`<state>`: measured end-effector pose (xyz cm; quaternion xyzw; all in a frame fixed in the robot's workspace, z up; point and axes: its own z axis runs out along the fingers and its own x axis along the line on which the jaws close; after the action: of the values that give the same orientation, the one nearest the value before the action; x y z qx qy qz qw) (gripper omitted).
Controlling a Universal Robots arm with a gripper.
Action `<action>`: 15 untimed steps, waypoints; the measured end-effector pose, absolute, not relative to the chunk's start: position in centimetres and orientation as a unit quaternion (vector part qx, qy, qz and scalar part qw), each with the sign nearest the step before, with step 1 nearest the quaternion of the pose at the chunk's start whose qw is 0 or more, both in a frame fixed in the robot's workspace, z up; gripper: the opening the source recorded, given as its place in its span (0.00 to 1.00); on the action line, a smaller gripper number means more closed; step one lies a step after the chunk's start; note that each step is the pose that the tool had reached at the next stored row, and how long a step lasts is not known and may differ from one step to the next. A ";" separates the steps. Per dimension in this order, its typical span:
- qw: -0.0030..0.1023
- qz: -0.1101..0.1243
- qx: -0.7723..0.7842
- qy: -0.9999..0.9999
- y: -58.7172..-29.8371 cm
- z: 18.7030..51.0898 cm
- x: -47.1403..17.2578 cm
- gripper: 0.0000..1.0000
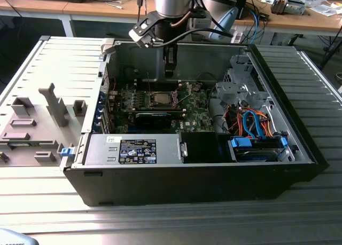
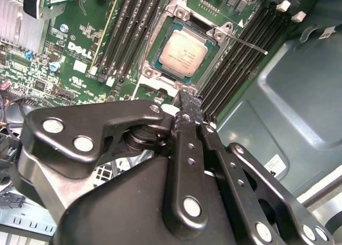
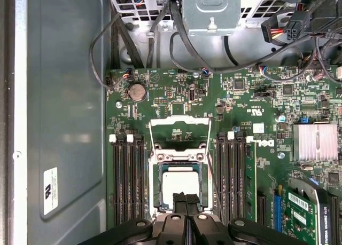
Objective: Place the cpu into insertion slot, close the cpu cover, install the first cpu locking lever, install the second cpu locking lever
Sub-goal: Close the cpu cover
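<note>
In the first wrist view, a white printed sticker (image 3: 50, 190) sits on the grey steel case wall (image 3: 64, 122), and its print is too small to read. Rightwards, the small square silver-topped cpu (image 3: 180, 183) lies in the silver-rimmed insertion slot (image 3: 156, 183). The thin silver cpu cover (image 3: 179, 128) is tipped open beyond it. The black gripper (image 3: 187, 198), fingers pinched together on nothing, hangs over the cpu's edge. A downward press there could skew the chip and bend the socket pins.

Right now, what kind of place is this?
Probably a workshop or lab: a robot arm hangs over an open computer case on a metal table, with cluttered desks behind.
</note>
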<state>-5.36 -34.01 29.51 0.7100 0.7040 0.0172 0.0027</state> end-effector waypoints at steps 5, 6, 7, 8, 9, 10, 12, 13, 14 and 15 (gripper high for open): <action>0.003 0.017 0.710 0.704 -34.0 29.5 -5.3 0.11; 0.003 0.017 0.710 0.704 -34.0 29.5 -5.3 0.11; 0.003 0.017 0.710 0.704 -34.0 29.5 -5.2 0.11; 0.003 0.017 0.710 0.704 -34.0 29.5 -5.2 0.11; 0.003 0.017 0.710 0.704 -34.0 29.5 -5.2 0.11; 0.003 0.017 0.710 0.704 -34.0 29.5 -5.2 0.11; 0.003 0.017 0.710 0.704 -34.0 29.5 -5.2 0.11; 0.003 0.017 0.710 0.704 -34.0 29.5 -5.1 0.11; 0.003 0.017 0.710 0.704 -34.0 29.5 -5.1 0.11; 0.003 0.017 0.710 0.704 -34.0 29.4 -5.0 0.11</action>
<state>-5.00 -34.01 29.45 0.7099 0.7040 0.0172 0.0028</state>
